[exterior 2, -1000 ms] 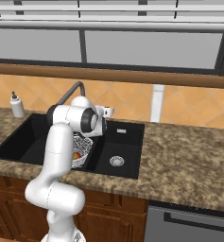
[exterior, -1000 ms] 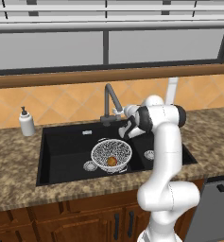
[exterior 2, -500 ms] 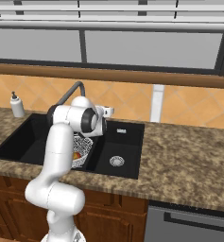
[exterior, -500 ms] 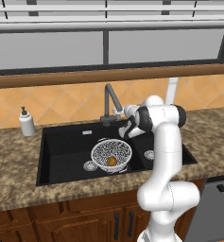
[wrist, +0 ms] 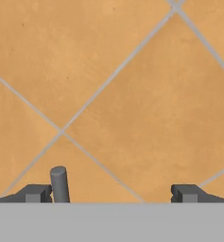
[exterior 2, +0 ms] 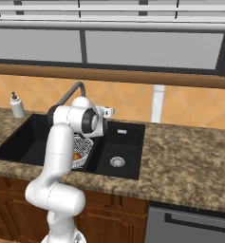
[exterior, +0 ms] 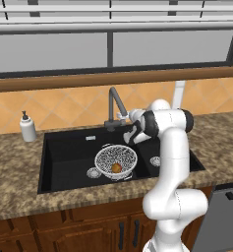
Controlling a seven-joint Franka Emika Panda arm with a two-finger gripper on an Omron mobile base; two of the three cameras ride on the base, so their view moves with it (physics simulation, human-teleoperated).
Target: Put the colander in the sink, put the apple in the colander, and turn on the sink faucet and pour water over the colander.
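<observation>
Left base view: the colander (exterior: 116, 161) sits in the large basin of the sink (exterior: 64, 162) with the apple (exterior: 116, 168) inside it, just in front of the faucet (exterior: 115, 107); the gripper (exterior: 124, 116) is beside the faucet's base, and a soap bottle (exterior: 27, 127) stands left of the sink. Right base view: colander (exterior 2: 83, 147) and apple (exterior 2: 77, 155) peek past the arm, the faucet (exterior 2: 71, 93) behind. Hand view: the fingers (wrist: 35, 193) are spread wide before orange wall tiles (wrist: 132, 85), a gray lever (wrist: 59, 183) just inside one tip.
</observation>
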